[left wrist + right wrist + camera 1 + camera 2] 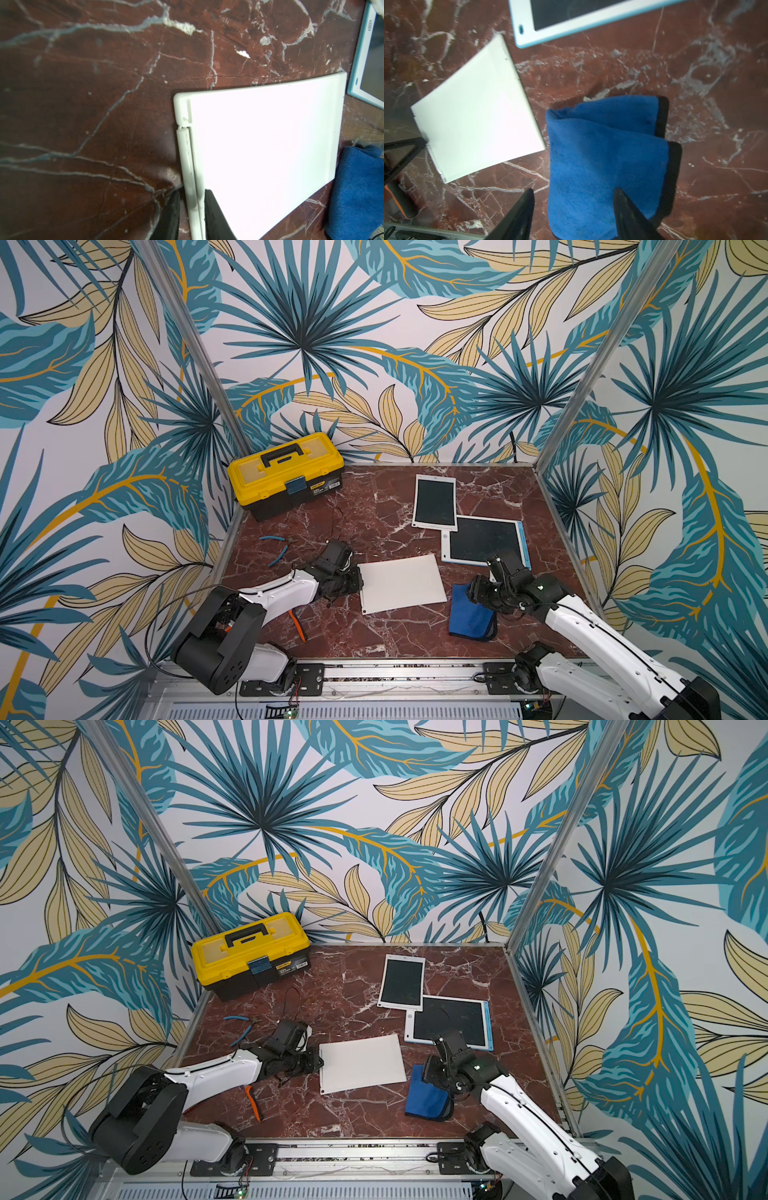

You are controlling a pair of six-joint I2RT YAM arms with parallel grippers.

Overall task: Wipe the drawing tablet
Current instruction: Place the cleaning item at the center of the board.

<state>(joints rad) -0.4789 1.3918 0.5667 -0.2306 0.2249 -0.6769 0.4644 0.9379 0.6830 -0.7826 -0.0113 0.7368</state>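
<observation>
In both top views, the left tool (360, 580) (320, 1060) sits low at the near-left edge of the drawing tablet (401, 583) (361, 1063). That tablet lies flat in the middle of the tabletop (374, 506), plain white face up. The left arm stretches low across from the front rail, with its forearm nearly level. The right tool (471, 593) (426, 1073) hangs over the far end of the blue cloth (469, 620) (426, 1098), which lies just beside the drawing tablet's right corner. The right arm reaches in from the front right with its wrist bent down. Behind it lie a blue-framed tablet (484, 539) and a white-framed tablet (435, 502), dark screens up, and a yellow toolbox (284, 472) stands in the far-left corner.

Over to the left wrist view. Here the left tool (192, 192) is only narrowly parted, one black finger on each side of the drawing tablet's (259, 145) ridged edge. We spot a sliver of gap at the outer finger, so it straddles the edge rather than squeezing it. The blue cloth (357, 187) peeks in beyond the drawing tablet's right edge.

Now the right wrist view. The right tool (574, 190) is spread wide, both fingers poised above the folded blue cloth (602, 145). The cloth rests on the tabletop with nothing pinched. The drawing tablet (475, 114) lies alongside, and a black finger of the left tool (415, 143) is at the middle of its left edge.
</observation>
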